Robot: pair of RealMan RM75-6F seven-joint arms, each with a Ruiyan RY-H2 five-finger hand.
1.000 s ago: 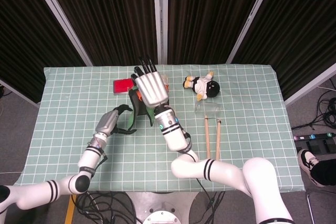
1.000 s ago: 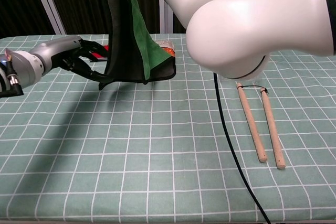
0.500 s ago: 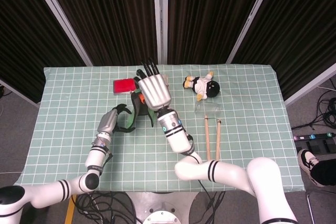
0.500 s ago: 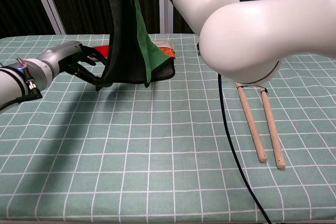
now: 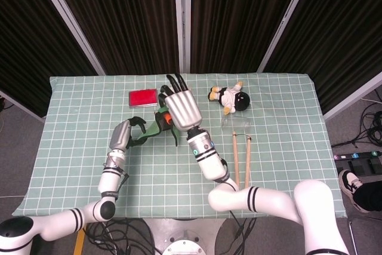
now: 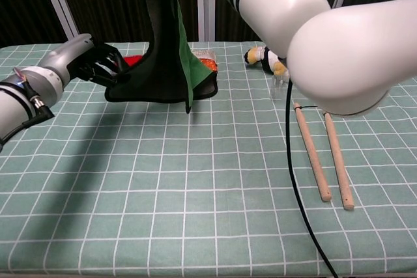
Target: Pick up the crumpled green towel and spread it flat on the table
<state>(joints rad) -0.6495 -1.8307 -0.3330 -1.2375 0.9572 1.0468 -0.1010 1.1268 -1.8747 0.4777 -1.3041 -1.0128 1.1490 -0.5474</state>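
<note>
The green towel (image 6: pixel 184 43), dark on its other face, hangs in a tall fold from my right hand (image 5: pixel 179 109), which grips its top high above the table. In the head view only a slip of the towel (image 5: pixel 154 128) shows beside that hand. My left hand (image 6: pixel 92 60) holds the towel's lower left corner just above the cloth, fingers curled into the dark fabric; in the head view the left hand (image 5: pixel 125 133) sits left of the right one. The towel's bottom edge hangs clear of the table. My right forearm (image 6: pixel 313 24) fills the upper right of the chest view.
A red flat object (image 5: pixel 142 97) lies at the back left and a plush toy (image 5: pixel 228 98) at the back right. Two wooden sticks (image 6: pixel 324 154) lie side by side on the right. An orange packet (image 6: pixel 207 63) sits behind the towel. A black cable (image 6: pixel 294 180) runs across the checked tablecloth (image 6: pixel 163 187).
My right hand has carried the towel's top to the right. My left hand has closed on the lower corner.
</note>
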